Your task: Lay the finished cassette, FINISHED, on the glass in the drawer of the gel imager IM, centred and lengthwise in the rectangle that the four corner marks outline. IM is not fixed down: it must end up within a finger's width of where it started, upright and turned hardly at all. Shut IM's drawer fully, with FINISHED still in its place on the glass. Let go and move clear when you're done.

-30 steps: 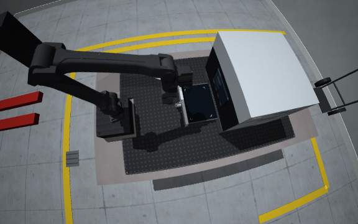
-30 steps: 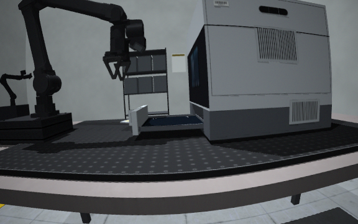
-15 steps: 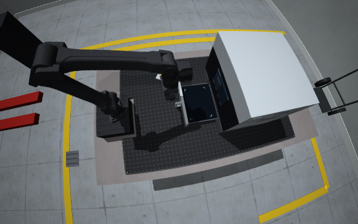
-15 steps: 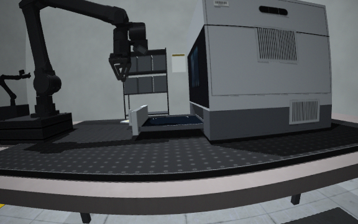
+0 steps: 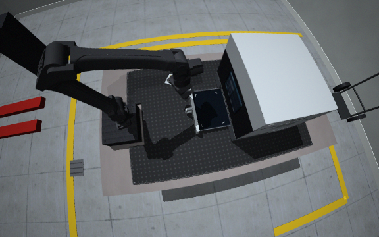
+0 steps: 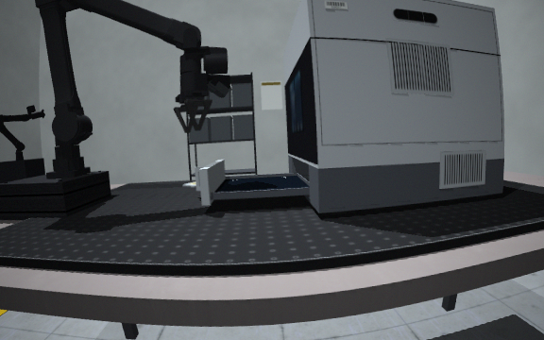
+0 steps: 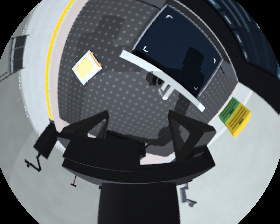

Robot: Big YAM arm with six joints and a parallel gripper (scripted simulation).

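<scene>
The gel imager IM (image 5: 275, 72) (image 6: 395, 109) is a large white-grey box on the right of the dark breadboard. Its drawer is pulled out to the left, showing dark glass (image 5: 210, 110) (image 6: 263, 182) (image 7: 180, 56) with white corner marks and nothing on it. The drawer's white front (image 5: 194, 113) (image 6: 211, 181) (image 7: 160, 78) carries a small handle. The cassette FINISHED (image 7: 87, 67) (image 5: 166, 82) is a small pale yellow-white plate lying flat on the board left of the drawer, mostly hidden by the arm in the top view. My gripper (image 5: 186, 93) (image 6: 192, 122) (image 7: 138, 113) is open and empty, high above the board just left of the drawer front.
The arm's black base (image 5: 122, 131) (image 6: 50, 189) stands at the board's left edge. A shelf rack (image 6: 222, 118) stands behind the table. A hand truck (image 5: 367, 92) is on the right floor and red forks (image 5: 12, 118) are on the left. A yellow-green sign hangs on the wall, away from the table.
</scene>
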